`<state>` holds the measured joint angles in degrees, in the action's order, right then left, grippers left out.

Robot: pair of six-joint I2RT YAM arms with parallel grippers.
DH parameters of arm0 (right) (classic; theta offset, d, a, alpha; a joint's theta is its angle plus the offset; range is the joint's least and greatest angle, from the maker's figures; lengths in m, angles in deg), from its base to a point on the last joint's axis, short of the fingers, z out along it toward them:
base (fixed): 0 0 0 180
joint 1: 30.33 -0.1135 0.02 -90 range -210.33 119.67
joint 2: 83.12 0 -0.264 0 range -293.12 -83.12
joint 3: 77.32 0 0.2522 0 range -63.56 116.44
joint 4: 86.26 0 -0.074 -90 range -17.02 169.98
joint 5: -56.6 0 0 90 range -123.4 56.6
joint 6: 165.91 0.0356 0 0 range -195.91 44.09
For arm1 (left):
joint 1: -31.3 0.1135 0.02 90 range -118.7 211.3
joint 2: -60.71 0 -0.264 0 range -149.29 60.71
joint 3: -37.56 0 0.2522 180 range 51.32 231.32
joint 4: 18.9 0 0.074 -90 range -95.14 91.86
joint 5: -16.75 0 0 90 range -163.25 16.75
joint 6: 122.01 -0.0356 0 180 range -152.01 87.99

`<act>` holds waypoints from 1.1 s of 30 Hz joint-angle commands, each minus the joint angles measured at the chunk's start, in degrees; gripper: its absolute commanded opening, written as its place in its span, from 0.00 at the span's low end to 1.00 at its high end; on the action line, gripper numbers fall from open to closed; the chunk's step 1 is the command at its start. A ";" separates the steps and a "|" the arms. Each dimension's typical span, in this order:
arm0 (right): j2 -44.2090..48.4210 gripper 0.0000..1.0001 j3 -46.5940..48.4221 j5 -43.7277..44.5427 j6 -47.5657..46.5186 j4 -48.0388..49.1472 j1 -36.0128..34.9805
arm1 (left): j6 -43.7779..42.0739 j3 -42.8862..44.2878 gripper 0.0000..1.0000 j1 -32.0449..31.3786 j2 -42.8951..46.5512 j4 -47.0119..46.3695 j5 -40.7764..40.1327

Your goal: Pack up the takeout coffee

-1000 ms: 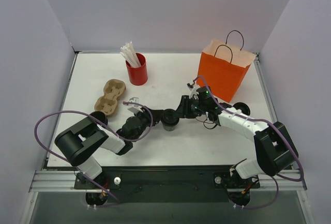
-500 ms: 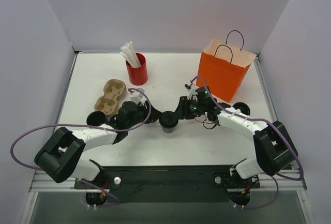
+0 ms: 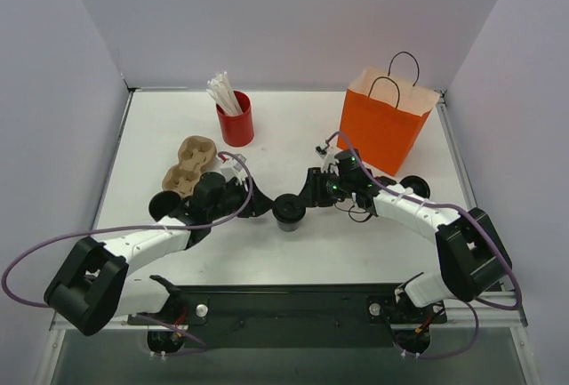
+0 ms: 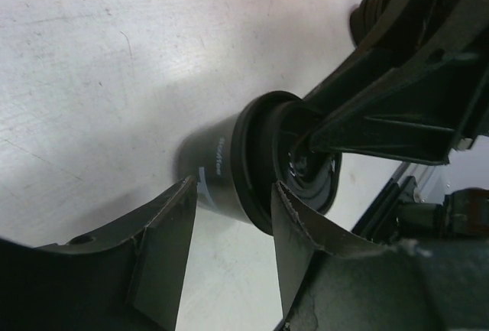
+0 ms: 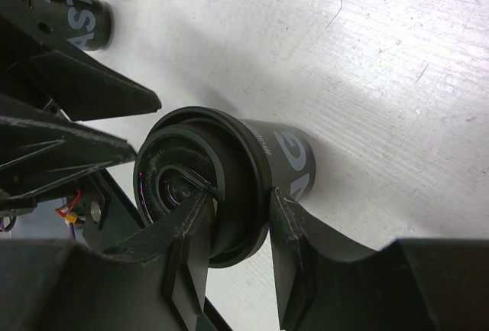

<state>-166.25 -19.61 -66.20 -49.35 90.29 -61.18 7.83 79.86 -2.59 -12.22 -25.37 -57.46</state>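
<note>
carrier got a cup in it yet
No, both wells of the carrier are bare in the top view.

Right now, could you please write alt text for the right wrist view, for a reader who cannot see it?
The right hand grips a dark takeout coffee cup by the edge of its black lid, on a white table. The open left hand faces it from the left, and a second dark cup shows at the top left.

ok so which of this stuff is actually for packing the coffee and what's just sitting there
For the job: centre coffee cup, left coffee cup, likely also cardboard carrier, orange bag.
Lying about: red cup of sticks.
</note>
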 commanded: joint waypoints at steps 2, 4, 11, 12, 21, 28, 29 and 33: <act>-1.86 0.14 -2.19 8.01 -3.45 -8.55 -0.53 | -0.02 1.08 0.54 1.11 5.51 5.45 5.30; -1.68 0.14 -2.37 8.10 -3.10 -8.11 -0.44 | 0.77 0.04 0.54 1.02 7.43 5.46 5.91; -1.24 0.13 -2.99 8.19 -1.34 -6.44 -0.53 | 5.43 -7.25 0.54 -0.39 13.07 0.20 5.48; -1.33 0.14 -2.99 8.27 -1.26 -6.35 -0.61 | 5.78 -7.61 0.54 -0.39 13.07 -0.33 5.39; -0.63 0.14 -3.43 8.19 -0.73 -6.18 -0.70 | 6.57 -7.36 0.53 -0.48 7.28 -6.13 5.04; -0.10 0.14 -3.60 8.01 -0.64 -6.44 -0.70 | 6.31 -5.25 0.52 -0.39 4.38 -7.63 4.60; -0.01 0.14 -3.60 8.19 -0.73 -6.44 -0.70 | 6.31 -5.07 0.52 -0.39 4.11 -7.72 4.60; 0.16 0.14 -3.78 8.10 -0.64 -6.35 -0.70 | 6.48 -4.45 0.50 -0.48 4.02 -8.16 4.77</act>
<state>-165.10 -20.51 -64.12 -47.34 90.73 -61.55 14.14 72.60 -2.87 -8.22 -29.31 -52.82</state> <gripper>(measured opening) 0.323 0.507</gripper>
